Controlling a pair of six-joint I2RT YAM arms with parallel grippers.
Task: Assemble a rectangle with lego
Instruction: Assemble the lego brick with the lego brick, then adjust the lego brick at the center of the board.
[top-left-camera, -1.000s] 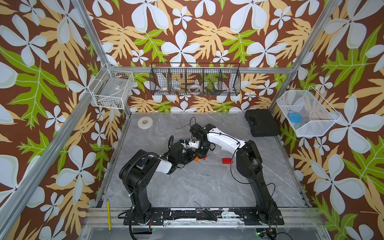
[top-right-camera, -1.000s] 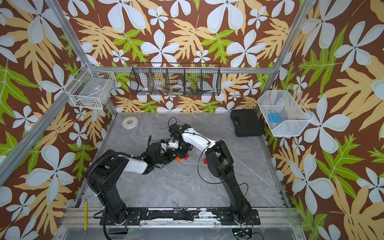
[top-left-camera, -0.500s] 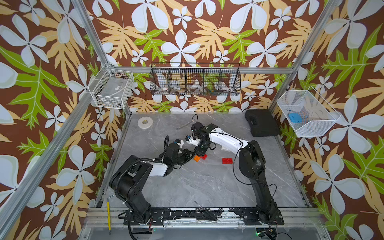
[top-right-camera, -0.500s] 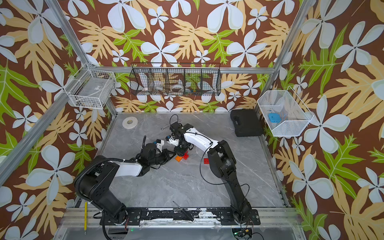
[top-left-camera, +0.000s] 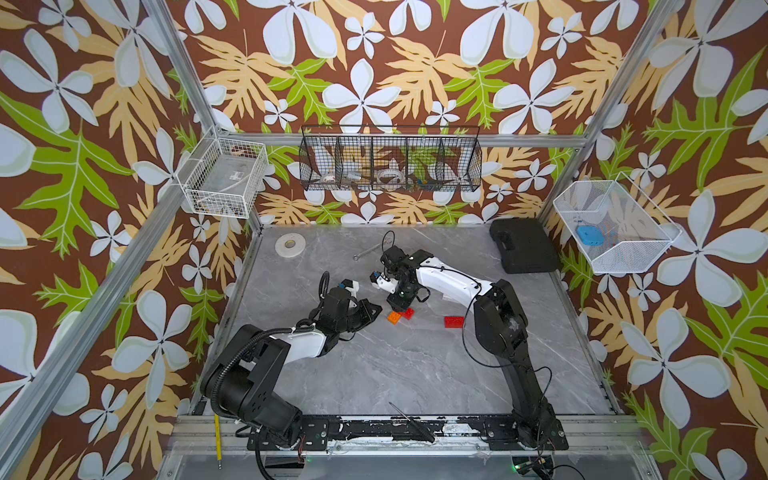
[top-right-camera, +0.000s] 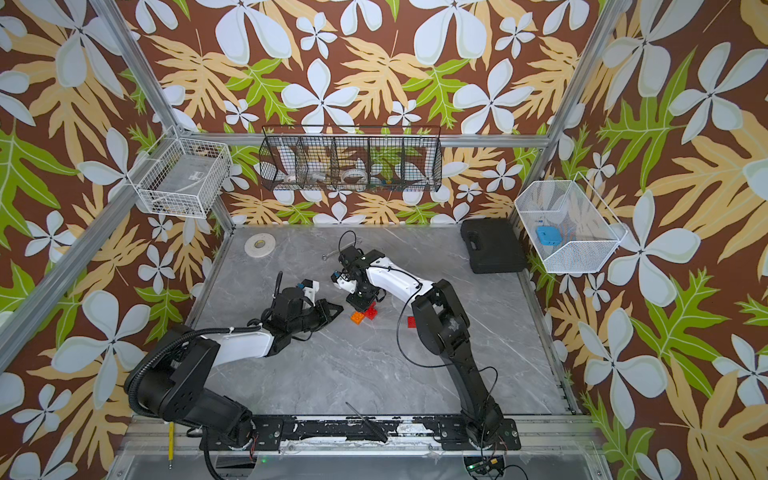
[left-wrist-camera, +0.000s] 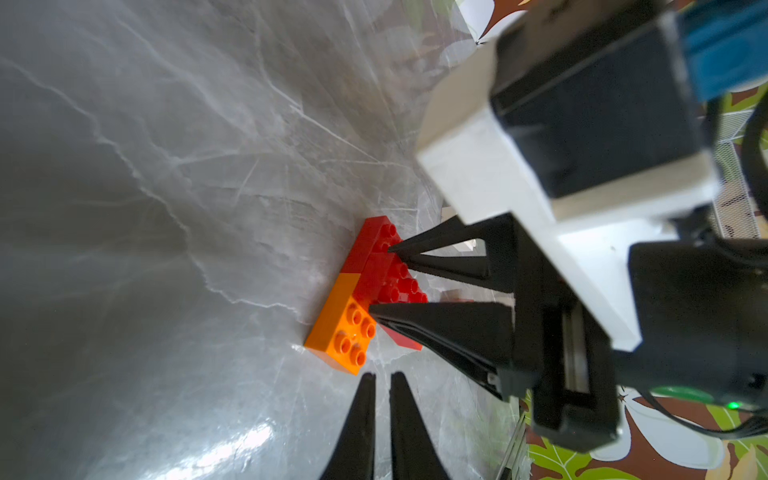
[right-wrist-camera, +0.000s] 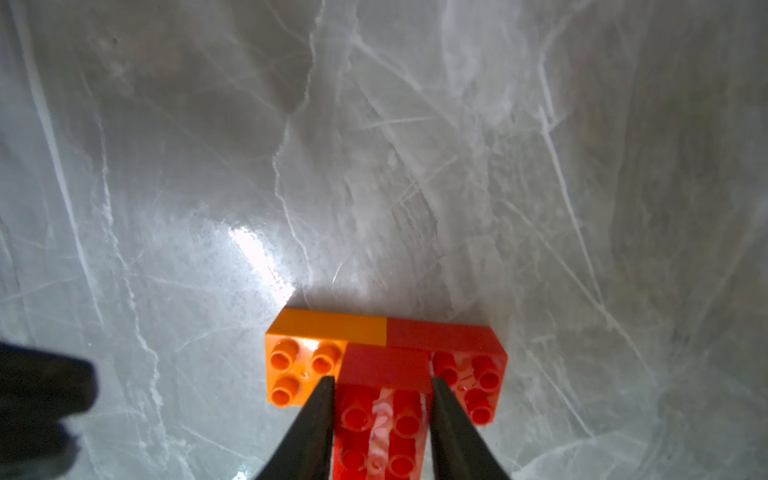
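Backing off toward the lower left of both top views, the left claw (top-left-camera: 376, 309) no longer crowds the bricks as it did a second ago. Its tips now stand just beside the orange brick (top-left-camera: 394, 317) without touching it. They are drawn together with nothing between them, as the bottom edge of the left wrist view shows. The right claw (right-wrist-camera: 382, 380) has narrowed from a wider spread and is now clamped on the sides of the top red brick (right-wrist-camera: 384, 365). That brick sits across the seam where the orange brick and the lower red brick (right-wrist-camera: 457, 338) lie end to end on the tabletop (top-left-camera: 415, 374), at mid-frame in the top views. The bracing job of the left arm looks finished, and the top brick appears seated or nearly so, which would tie the two base bricks into the start of the rectangle. The loose red brick (top-left-camera: 454, 321) lies where it lay before, near the stack on its right in the frame and apart from it, so at least one piece is still to be joined. Letting go of the top brick cleanly, without lifting the stack, is probably the next concern.
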